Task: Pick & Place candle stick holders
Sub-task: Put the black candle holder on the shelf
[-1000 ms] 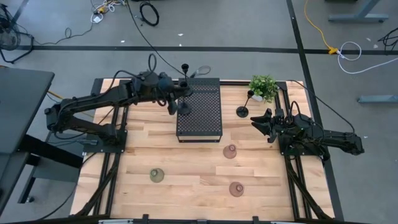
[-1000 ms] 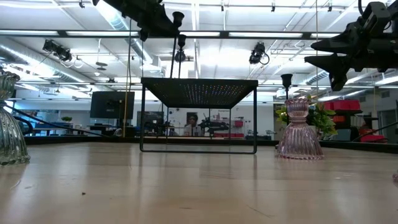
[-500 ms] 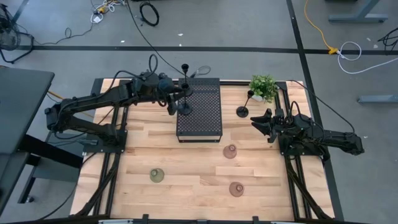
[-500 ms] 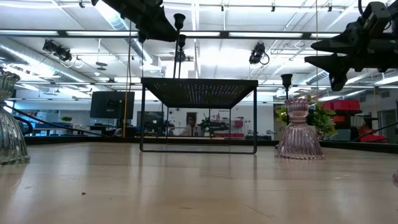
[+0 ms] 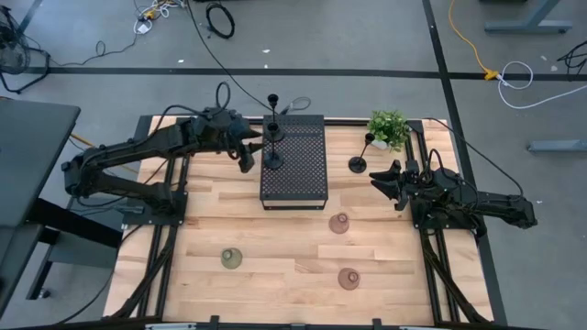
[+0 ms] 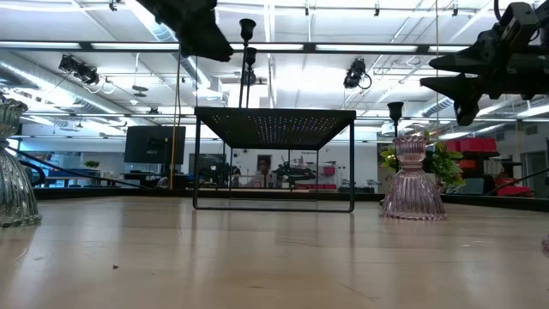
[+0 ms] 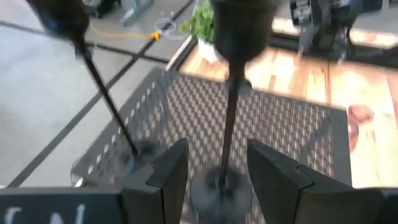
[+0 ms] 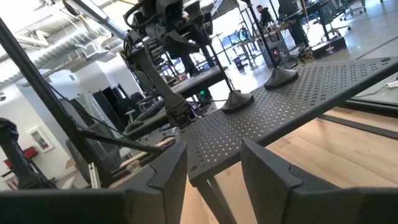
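Note:
Two black thin-stemmed holders stand upright by their round bases on the black perforated block (image 5: 301, 179): one near my left gripper (image 5: 272, 161), one at the block's far edge (image 5: 273, 114). My left gripper (image 5: 250, 154) is open just left of the nearer holder. In the left wrist view its fingers (image 7: 217, 171) stand apart on either side of that holder's base (image 7: 221, 190). The third black holder (image 5: 358, 163) stands on the table near the plant. My right gripper (image 5: 385, 179) is open and empty beside it. Two reddish-brown domes (image 5: 339, 223) (image 5: 348, 278) and an olive dome (image 5: 231, 258) rest on the table.
A small green potted plant (image 5: 389, 126) stands at the far right corner. The block stands on thin legs (image 6: 196, 163), raised above the table. Bare wood lies between the block and the domes at the near side.
My left gripper has opened beside the nearer black holder. The holder stays upright on the block.

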Robot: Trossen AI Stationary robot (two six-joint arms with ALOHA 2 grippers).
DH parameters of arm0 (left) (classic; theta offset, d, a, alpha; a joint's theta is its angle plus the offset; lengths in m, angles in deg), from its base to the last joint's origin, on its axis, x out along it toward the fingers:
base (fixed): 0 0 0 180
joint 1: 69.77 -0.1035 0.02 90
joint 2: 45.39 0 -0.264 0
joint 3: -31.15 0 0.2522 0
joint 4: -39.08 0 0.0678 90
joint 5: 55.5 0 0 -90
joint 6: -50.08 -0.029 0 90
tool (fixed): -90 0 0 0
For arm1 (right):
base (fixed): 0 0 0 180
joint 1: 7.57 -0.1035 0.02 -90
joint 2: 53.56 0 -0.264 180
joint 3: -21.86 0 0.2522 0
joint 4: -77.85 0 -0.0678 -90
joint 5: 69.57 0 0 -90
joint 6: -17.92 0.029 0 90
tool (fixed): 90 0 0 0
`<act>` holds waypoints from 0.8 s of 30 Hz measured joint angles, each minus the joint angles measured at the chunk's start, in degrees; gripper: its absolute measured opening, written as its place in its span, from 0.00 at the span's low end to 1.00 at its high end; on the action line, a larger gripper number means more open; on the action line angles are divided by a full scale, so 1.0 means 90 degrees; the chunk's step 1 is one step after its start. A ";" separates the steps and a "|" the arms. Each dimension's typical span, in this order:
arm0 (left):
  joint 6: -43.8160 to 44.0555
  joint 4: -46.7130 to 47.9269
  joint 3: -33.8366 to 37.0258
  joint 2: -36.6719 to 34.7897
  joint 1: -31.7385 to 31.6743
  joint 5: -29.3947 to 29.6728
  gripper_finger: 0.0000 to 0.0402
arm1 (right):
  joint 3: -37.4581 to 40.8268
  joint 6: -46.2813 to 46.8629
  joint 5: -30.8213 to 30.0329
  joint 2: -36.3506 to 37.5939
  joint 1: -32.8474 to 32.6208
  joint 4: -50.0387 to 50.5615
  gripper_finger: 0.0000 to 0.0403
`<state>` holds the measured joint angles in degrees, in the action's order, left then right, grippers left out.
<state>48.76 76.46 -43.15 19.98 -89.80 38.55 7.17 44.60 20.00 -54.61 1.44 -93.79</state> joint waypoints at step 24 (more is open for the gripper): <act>0.0088 0.1627 0.0005 -0.0768 0.0272 -0.0051 0.41 | -0.0002 -0.0987 -0.3009 -0.1914 0.0000 0.0082 0.37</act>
<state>49.55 91.11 -43.10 13.06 -87.35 38.09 7.15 35.71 -7.08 -71.84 1.45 -93.05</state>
